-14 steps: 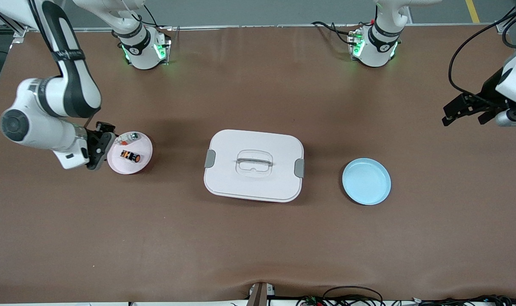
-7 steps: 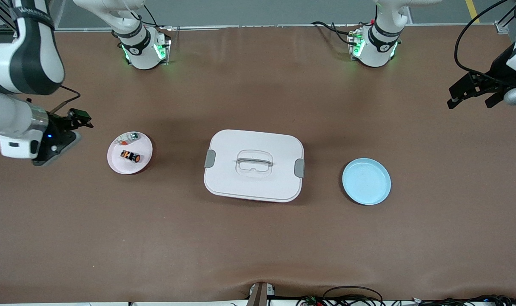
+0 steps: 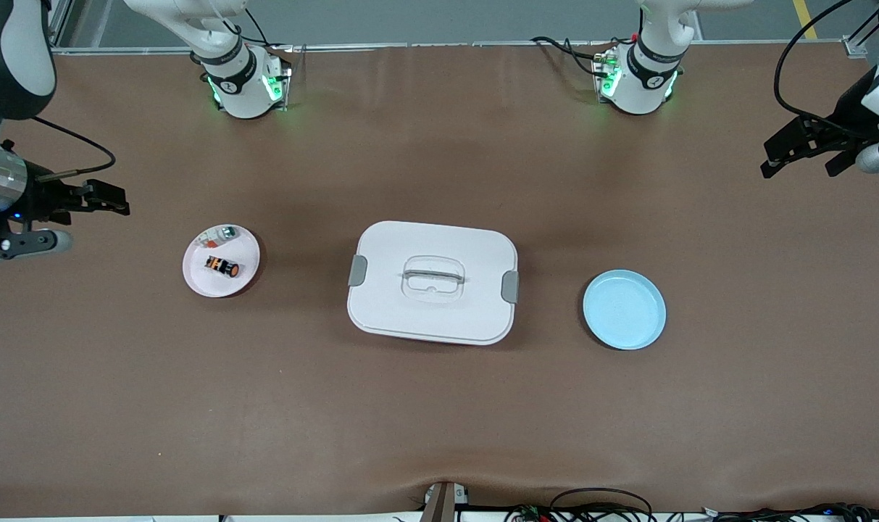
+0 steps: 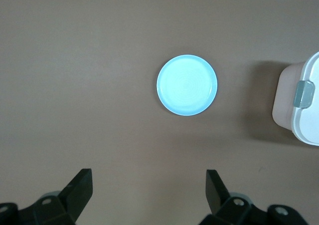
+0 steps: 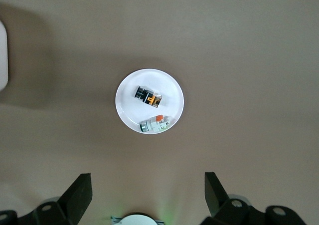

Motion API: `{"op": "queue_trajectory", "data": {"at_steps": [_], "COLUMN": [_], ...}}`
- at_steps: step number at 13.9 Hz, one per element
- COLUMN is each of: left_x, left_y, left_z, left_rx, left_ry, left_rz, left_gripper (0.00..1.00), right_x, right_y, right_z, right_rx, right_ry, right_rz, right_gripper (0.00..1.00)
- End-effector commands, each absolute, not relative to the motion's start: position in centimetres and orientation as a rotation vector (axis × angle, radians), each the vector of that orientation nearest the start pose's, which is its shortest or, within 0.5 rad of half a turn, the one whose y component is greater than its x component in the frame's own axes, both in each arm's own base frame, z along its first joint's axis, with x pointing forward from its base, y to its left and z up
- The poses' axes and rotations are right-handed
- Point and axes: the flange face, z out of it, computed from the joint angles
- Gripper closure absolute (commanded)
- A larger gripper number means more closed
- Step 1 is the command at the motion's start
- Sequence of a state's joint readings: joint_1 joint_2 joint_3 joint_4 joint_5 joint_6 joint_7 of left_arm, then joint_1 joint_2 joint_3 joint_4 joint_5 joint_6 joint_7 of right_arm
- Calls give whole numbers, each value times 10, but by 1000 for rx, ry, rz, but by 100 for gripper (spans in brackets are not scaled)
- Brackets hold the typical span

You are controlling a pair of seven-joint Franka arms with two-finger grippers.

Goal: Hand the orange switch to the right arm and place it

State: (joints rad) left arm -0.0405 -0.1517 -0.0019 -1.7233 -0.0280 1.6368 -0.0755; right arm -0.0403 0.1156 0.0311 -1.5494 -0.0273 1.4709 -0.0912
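Orange switch (image 3: 222,266) lies on white dish (image 3: 196,279) near right arm's end. Both grippers, left (image 3: 794,151) and right (image 3: 103,199), hang spread wide and empty over bare table edges (image 3: 439,435), well apart from lidded box (image 3: 432,281)

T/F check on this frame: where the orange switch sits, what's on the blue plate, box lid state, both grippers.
1. The orange switch lies on the pink plate. True.
2. The blue plate holds the whitish piece. False: that piece shares the pink plate.
3. The white box has its lid on. True.
4. The right gripper holds the switch. False: it is open and holds nothing, toward the right arm's end of the table.
5. The left gripper is open. True.
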Motion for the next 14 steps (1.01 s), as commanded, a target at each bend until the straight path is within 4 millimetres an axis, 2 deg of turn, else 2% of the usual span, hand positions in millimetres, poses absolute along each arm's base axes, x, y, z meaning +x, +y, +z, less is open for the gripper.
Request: {"op": "queue_trajectory", "data": {"at_steps": [1, 5, 8, 14], "left_x": [506, 508, 508, 510], "left_y": [-26, -24, -27, -27], "left_z": [642, 641, 647, 644], "left_rx": [-3160, -3159, -3158, -3160], "left_ry": [-52, -35, -22, -22], "left_rz": [-107, -95, -112, -103], "left_gripper": [0, 0, 0, 0], "right_x": [579, 583, 583, 574], "right_y": [-13, -6, -14, -19], "right_z": [575, 609, 636, 651], "right_rx": [-3158, -3163, -3155, -3104], "right_ry": [9, -1, 13, 40], "right_rz": [294, 175, 85, 103], "right_gripper": [0, 0, 0, 0]}}
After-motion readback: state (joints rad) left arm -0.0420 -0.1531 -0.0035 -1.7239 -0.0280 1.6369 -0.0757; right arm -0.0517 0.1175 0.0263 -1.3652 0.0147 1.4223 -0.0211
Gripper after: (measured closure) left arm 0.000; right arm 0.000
